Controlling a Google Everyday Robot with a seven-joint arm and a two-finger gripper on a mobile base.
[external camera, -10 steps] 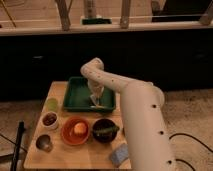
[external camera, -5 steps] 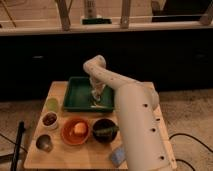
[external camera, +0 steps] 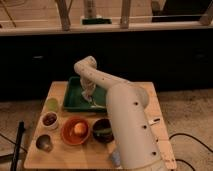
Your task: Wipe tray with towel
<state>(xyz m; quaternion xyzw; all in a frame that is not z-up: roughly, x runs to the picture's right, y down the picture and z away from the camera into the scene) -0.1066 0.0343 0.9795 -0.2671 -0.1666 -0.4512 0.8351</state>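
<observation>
A green tray (external camera: 73,98) sits at the back of the wooden table (external camera: 60,149). A pale towel (external camera: 94,102) lies inside the tray at its right side, partly hidden by my arm. My white arm reaches from the lower right over the tray. My gripper (external camera: 88,94) hangs down into the tray and sits right above the towel.
On the table's front left stand a small green cup (external camera: 51,104), a white bowl with dark contents (external camera: 49,120), an orange plate with a round fruit (external camera: 75,130), a dark bowl (external camera: 103,130) and a metal cup (external camera: 43,142). A dark counter runs behind.
My arm has swung left and the gripper has moved a little toward the tray's middle over the towel. The view has not shifted.
</observation>
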